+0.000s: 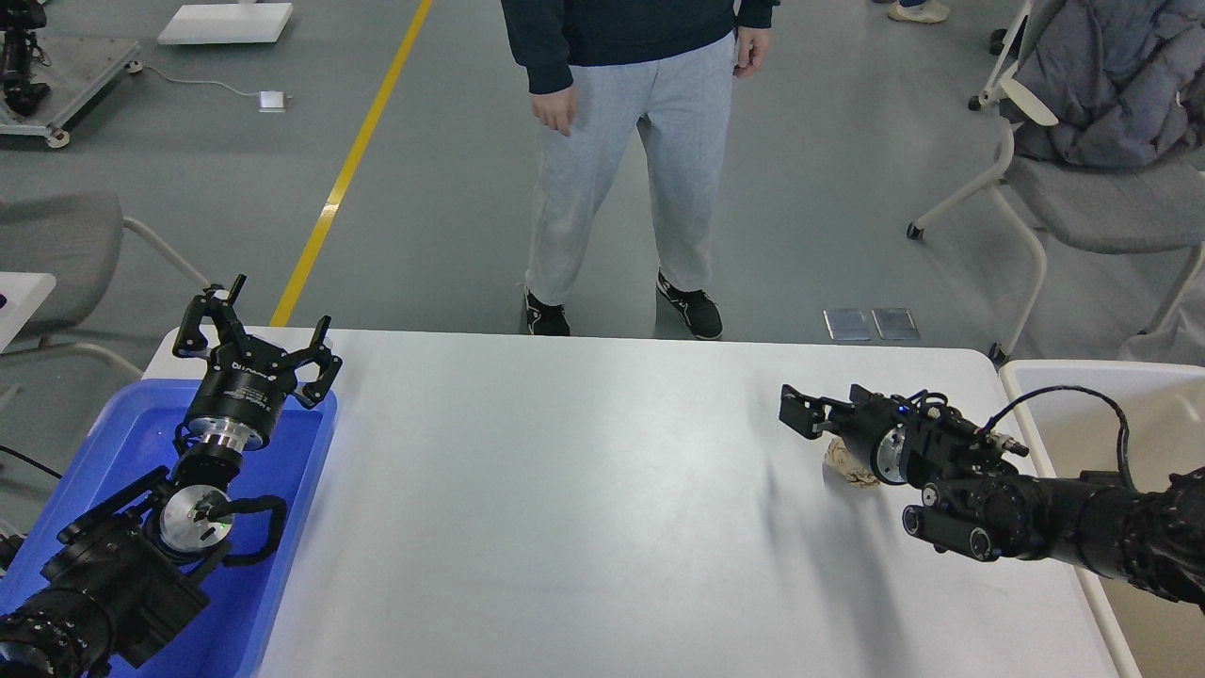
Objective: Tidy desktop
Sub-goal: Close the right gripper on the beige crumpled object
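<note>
Desktop (584, 490) filling centre and lower frame, white and mostly bare. Left gripper (268, 325) at 9 o'clock, above blue tray (301, 527), jaws spread apart, holding nothing. Right gripper (800, 411) at 3 o'clock, pointing toward 9, side-on; jaw state impossible to tell. Crumpled beige wad (850, 468) on desktop just under right wrist. Cream bin (1026, 377) beside desktop at 3 o'clock. Person (631, 160) standing at 12 o'clock.
</note>
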`<action>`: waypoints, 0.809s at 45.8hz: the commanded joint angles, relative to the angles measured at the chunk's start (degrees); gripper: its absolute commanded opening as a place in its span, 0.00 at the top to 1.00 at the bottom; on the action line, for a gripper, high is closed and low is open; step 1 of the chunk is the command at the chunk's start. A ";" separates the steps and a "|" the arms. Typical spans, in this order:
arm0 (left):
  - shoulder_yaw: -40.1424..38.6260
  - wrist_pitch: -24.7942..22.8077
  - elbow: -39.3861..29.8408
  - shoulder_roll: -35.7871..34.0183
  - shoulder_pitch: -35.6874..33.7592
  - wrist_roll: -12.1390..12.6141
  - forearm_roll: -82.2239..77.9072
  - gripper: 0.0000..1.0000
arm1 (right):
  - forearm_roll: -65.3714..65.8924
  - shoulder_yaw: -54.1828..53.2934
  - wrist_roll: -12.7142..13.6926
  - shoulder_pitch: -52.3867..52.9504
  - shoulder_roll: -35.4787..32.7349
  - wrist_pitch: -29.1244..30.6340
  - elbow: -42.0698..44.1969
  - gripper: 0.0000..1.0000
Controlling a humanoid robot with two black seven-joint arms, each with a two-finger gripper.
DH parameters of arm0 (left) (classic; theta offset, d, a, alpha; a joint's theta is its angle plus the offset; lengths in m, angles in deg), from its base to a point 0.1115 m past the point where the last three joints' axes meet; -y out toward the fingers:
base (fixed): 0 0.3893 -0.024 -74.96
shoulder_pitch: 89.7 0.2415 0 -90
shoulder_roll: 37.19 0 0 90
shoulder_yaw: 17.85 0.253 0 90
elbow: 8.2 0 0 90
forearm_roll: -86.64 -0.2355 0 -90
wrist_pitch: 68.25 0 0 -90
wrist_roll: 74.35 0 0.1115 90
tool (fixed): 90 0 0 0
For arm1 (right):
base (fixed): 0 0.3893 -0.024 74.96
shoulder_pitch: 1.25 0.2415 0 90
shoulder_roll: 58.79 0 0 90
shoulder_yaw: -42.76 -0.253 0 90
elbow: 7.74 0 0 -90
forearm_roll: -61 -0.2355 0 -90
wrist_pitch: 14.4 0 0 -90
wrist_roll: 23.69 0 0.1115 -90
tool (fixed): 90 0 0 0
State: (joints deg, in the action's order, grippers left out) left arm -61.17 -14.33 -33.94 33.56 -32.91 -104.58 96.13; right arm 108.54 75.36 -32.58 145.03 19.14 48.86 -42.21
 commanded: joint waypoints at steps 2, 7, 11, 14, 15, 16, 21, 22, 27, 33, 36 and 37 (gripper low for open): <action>-0.01 -0.05 -0.02 0.00 -0.01 0.00 0.00 0.00 | 0.63 0.90 -1.30 -2.67 2.14 -0.42 4.41 0.01; 0.08 -0.04 0.07 0.00 -0.01 0.00 0.00 0.00 | 0.54 0.81 -1.39 -2.76 1.87 -0.42 5.37 0.01; -0.01 -0.05 0.07 0.00 -0.01 0.00 0.00 0.00 | 0.45 0.81 -1.39 -3.28 1.87 -0.42 7.39 0.01; -0.01 -0.04 -0.02 0.00 -0.01 0.00 0.00 0.00 | 0.45 0.89 -1.39 -3.81 1.87 -0.42 8.63 0.01; -0.01 -0.05 -0.02 0.00 -0.01 0.00 0.00 0.00 | 0.45 0.90 -1.48 -4.07 1.87 -0.42 9.06 0.01; -0.01 -0.05 0.07 0.00 -0.01 0.00 0.00 0.00 | 0.54 0.90 -1.48 -4.33 1.87 -0.33 9.59 0.01; -0.01 -0.05 0.07 0.00 -0.01 0.00 0.00 0.00 | 0.46 1.07 -2.27 -5.30 1.87 0.02 11.70 0.01; -0.01 -0.05 -0.01 0.00 -0.01 0.00 0.00 0.00 | 0.45 0.98 -2.62 -5.48 1.87 0.11 11.88 0.01; -0.01 -0.05 -0.02 0.00 -0.01 0.00 0.00 0.00 | 0.10 0.90 -3.50 -6.27 1.78 0.37 11.88 0.01; -0.01 -0.04 -0.02 0.00 -0.01 0.00 0.00 0.00 | -0.69 0.19 -3.50 -6.36 1.52 1.95 9.69 0.01; -0.01 0.04 -0.02 0.00 -0.01 0.00 0.00 0.00 | -0.78 -0.33 -3.50 -6.27 0.64 3.88 8.02 0.01; 0.08 0.04 -0.02 0.00 -0.01 0.00 0.00 0.00 | -0.78 -0.68 -3.50 -6.27 0.38 4.50 7.58 0.01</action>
State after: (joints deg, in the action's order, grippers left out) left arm -61.18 -14.36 -33.94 33.56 -32.92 -104.58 96.13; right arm 108.36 75.92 -35.59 139.39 20.76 49.91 -32.21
